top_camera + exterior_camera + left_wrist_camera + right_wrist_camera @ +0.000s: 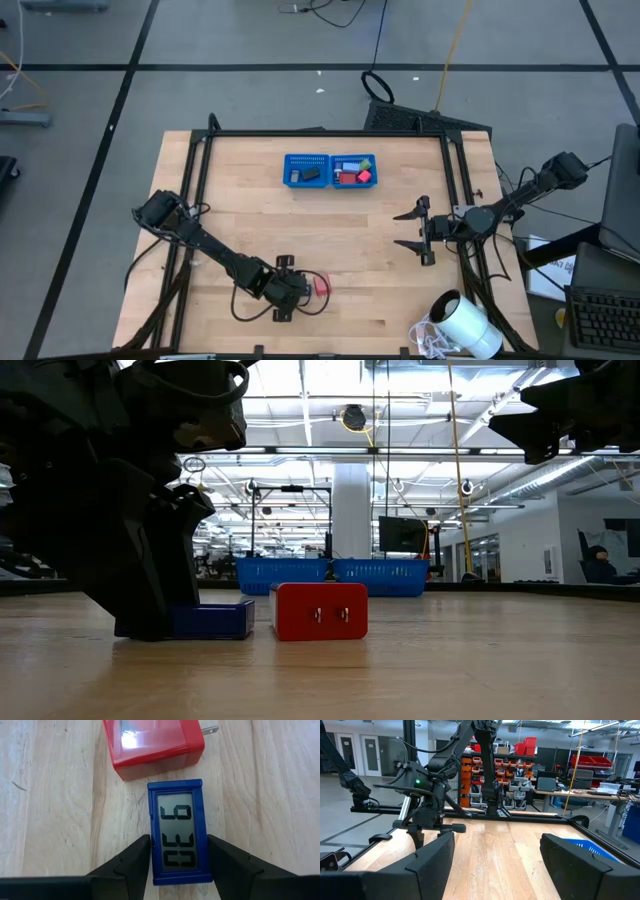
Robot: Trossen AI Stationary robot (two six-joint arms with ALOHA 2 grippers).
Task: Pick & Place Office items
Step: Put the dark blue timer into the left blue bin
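Gripped between the left gripper's point(178, 865) dark fingers, a small blue digital clock point(178, 832) lies on the wooden table point(250, 220), a red plastic charger block point(152, 745) just beyond it. Far back, the blue mesh tray point(330, 169) holds dark and red pieces, while the right gripper point(418, 231) hovers spread wide.

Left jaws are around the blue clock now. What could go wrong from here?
The left gripper grips the blue digital clock only at its lower end, so it may pivot or slip on lifting. The red plug adapter lies very near the clock's far end; a forward nudge could push it.
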